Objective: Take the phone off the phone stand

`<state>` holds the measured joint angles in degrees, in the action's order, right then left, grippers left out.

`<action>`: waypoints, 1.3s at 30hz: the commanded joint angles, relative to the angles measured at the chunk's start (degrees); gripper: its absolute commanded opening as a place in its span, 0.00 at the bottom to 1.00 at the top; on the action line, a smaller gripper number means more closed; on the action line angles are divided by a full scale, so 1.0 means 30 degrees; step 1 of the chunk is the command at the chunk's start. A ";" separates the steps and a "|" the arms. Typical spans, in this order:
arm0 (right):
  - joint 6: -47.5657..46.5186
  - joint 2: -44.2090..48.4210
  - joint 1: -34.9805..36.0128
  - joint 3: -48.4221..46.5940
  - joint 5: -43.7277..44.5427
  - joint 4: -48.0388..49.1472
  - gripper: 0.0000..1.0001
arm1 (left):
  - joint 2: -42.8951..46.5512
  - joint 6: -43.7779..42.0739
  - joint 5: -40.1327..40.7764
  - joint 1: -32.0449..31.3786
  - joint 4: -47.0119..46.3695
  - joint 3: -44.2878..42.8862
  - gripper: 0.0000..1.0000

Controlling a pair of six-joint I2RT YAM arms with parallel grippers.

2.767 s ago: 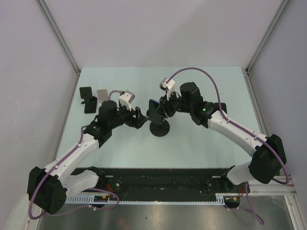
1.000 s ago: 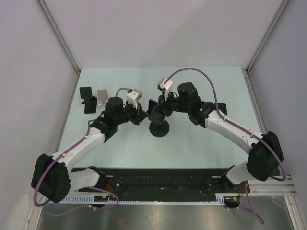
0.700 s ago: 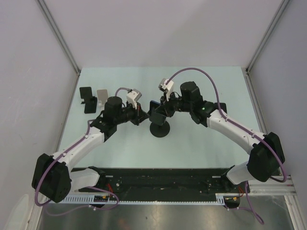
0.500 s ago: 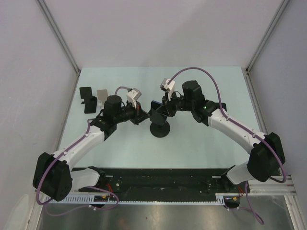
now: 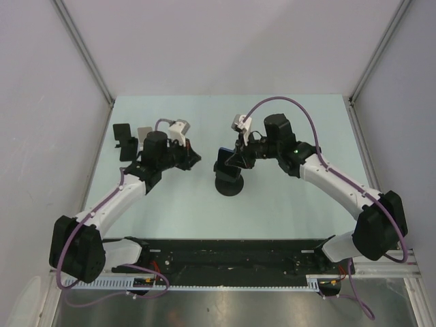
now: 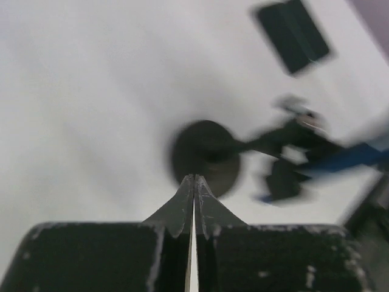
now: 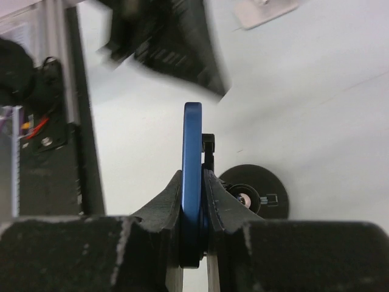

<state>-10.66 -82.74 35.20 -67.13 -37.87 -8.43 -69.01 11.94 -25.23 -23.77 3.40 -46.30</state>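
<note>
Phone (image 7: 192, 137) is standing edge-on between the fingers of the right gripper (image 7: 194, 176), which is clamping its blue body on both faces, and it is sitting against the phone stand (image 5: 228, 185) (the cradle (image 7: 208, 146) is touching its back). We are judging the grasp made and the lift not yet begun. Next we are needing a clean pull up and away, without tipping the stand. The left gripper (image 6: 193, 182) is hanging pinched together on nothing, nearby.
</note>
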 commanded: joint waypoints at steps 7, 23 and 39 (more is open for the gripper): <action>0.0680 0.1184 0.0073 0.0229 -0.3551 -0.3111 0.00 | -0.0727 -0.0027 0.4255 0.1976 0.0508 -0.0796 0.09; 0.1764 0.1125 0.0659 0.0229 -0.0210 -0.1087 0.00 | 0.4750 -0.4917 -0.2545 0.0542 0.0478 0.2072 0.66; 0.1209 0.1272 0.1654 0.0229 0.2250 -0.1644 0.00 | 0.2907 -0.4745 -0.0532 -0.2534 0.0478 0.0757 0.52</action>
<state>-6.22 -80.07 38.94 -66.54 -35.40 -13.39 -60.38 -0.05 -29.54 -29.78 5.48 -41.12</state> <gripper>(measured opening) 0.172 0.534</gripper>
